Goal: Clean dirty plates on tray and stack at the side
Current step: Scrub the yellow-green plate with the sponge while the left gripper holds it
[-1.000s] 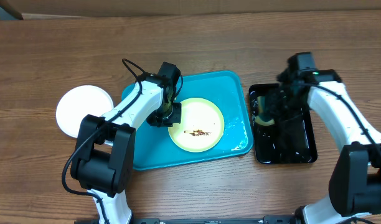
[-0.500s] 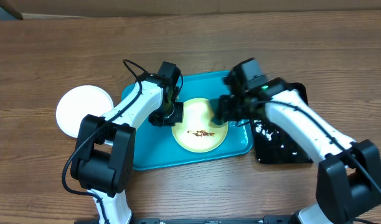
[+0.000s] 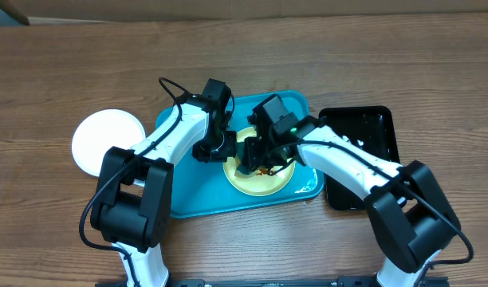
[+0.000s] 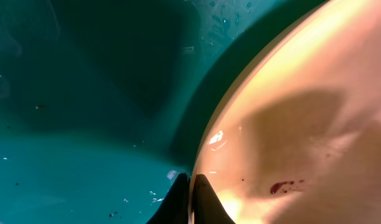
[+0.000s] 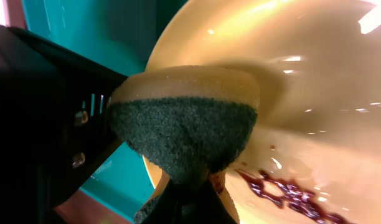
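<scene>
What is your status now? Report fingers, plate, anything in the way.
Left fingers shut on yellowish plate rim, on blue tray. Right fingers shut on sponge, over that plate. Brown smear on plate. No obstruction seen.

Robotics lab: wooden table point(image 3: 61, 72), mounted arms point(image 3: 176, 131)

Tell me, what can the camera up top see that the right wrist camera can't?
Only the overhead view shows the white plate on the wooden table beside the turquoise tray, the black tray, and both whole arms. Only the right wrist view shows the sponge up close, its dark scrubby side facing the camera, pinched in the right gripper. Both show the yellowish plate with brown sauce on it, lying in the turquoise tray.
</scene>
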